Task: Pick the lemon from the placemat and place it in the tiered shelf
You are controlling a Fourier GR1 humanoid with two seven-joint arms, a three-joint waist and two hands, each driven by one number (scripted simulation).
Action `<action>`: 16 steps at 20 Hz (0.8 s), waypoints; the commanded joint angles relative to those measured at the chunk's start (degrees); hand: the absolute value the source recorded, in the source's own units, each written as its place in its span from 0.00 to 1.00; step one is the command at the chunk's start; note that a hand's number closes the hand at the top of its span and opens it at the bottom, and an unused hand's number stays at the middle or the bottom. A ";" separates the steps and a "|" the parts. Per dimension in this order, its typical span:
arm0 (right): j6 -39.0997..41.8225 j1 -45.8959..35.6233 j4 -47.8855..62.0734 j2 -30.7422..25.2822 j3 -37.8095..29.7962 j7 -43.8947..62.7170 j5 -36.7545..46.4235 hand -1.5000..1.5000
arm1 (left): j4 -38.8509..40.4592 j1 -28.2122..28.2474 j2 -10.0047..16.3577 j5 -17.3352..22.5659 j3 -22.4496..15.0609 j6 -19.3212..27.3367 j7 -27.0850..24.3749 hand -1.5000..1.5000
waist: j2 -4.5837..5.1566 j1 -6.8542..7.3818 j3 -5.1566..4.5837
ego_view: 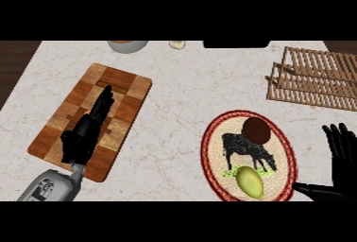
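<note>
A yellow-green lemon lies at the near end of a round woven placemat with a red rim and a black cow picture. The wooden slatted tiered shelf stands at the far right of the counter. My right hand is open at the right edge, just right of the placemat, its fingers straight and its thumb pointing left toward the lemon without touching it. My left hand rests open over a wooden cutting board at the left, far from the lemon.
A dark brown round object sits on the placemat beyond the lemon. The checkered cutting board lies under the left hand. A grey bowl and a small pale item stand at the counter's far edge.
</note>
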 commanded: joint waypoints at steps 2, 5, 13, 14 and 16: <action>2.59 7.67 -6.79 -3.46 2.55 -9.10 5.93 0.00 | -0.59 1.22 0.36 -0.79 0.81 -0.69 1.00 0.50 | -0.43 -0.14 -0.15; -0.45 11.87 -15.08 -5.91 3.14 -4.20 8.41 0.00 | -0.29 0.84 -0.26 -0.86 1.84 -1.56 0.57 0.50 | -0.43 -0.24 -0.19; -13.64 20.17 -28.52 -10.78 5.73 4.30 26.04 0.00 | 3.95 -1.42 -2.38 -3.08 2.29 -1.01 -0.90 0.50 | -0.34 -0.67 -0.24; -13.74 23.68 -33.64 -11.79 5.11 5.36 26.62 0.00 | 1.01 -0.22 -0.55 -1.40 3.17 -2.49 1.15 0.50 | -0.56 -0.72 -0.26; -16.76 25.28 -35.65 -9.59 5.68 8.64 30.01 0.00 | 2.34 0.33 -2.78 -2.95 2.21 -2.18 -1.09 0.50 | -0.39 -0.44 -0.23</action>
